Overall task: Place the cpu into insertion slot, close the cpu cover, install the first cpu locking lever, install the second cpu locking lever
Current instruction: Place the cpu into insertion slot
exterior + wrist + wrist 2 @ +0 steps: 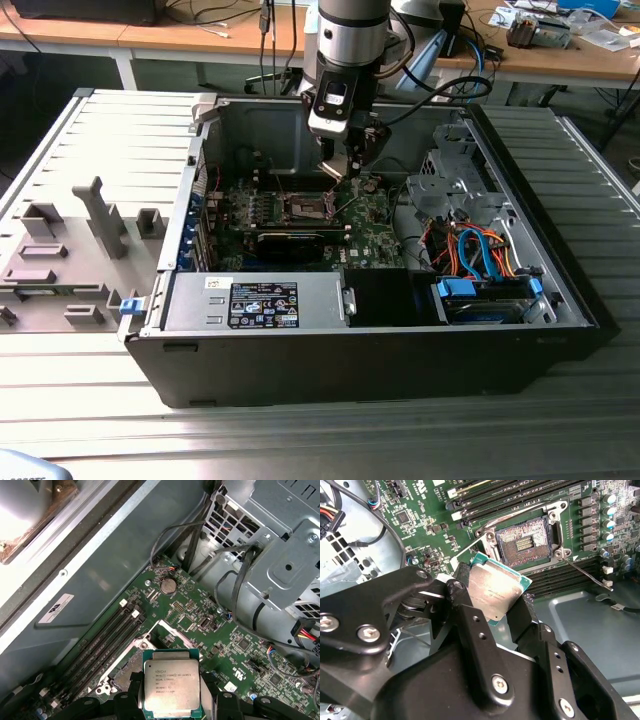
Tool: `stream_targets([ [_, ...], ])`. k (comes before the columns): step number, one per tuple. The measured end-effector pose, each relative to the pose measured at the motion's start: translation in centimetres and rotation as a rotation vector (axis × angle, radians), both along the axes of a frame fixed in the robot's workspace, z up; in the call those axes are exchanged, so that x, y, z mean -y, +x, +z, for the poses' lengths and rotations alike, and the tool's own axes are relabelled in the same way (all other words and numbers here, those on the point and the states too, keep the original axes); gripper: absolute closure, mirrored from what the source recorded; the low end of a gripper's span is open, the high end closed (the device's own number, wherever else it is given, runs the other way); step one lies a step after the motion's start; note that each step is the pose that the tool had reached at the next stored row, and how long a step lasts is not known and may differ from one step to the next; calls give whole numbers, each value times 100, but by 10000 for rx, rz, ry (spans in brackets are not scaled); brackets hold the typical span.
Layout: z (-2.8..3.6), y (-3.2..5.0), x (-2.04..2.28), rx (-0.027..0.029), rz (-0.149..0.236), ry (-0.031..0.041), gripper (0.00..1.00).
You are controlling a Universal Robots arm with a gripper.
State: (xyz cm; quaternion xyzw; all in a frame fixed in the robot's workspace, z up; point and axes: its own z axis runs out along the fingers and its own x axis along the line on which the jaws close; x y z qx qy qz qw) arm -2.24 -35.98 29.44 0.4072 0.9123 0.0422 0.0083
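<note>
Grips the cpu (pixel 496 591) in the hand (pixel 492 605), with two black fingers (pixel 460 597) pressed shut on its edges. Holds the chip up in the air, grey shiny face showing in both wrist views, green rim all round. Hangs near the insertion slot (pixel 524 542), not in it. Leaves the slot bare: dark middle, tiny pins, silvery rim. Beside the slot, a thin metal lever (pixel 585 573) sticking out past the green board (pixel 420 525). Next to the slot, long black slots (pixel 520 500) in a row. Further out, in the exterior view, reaches down on the grey arm (pixel 350 40) into the open black computer case (pixel 400 345). Under the case, a grey ribbed desk (pixel 300 430). On the exterior view's left, a grey tray (pixel 70 260) with block shapes. Far back, a long wooden desk (pixel 560 60) with wires.
</note>
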Motion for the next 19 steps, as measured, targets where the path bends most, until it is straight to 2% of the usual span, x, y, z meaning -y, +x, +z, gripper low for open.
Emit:
stream_targets([
  [19, 0, 0, 0, 0, -162, 0, 46],
])
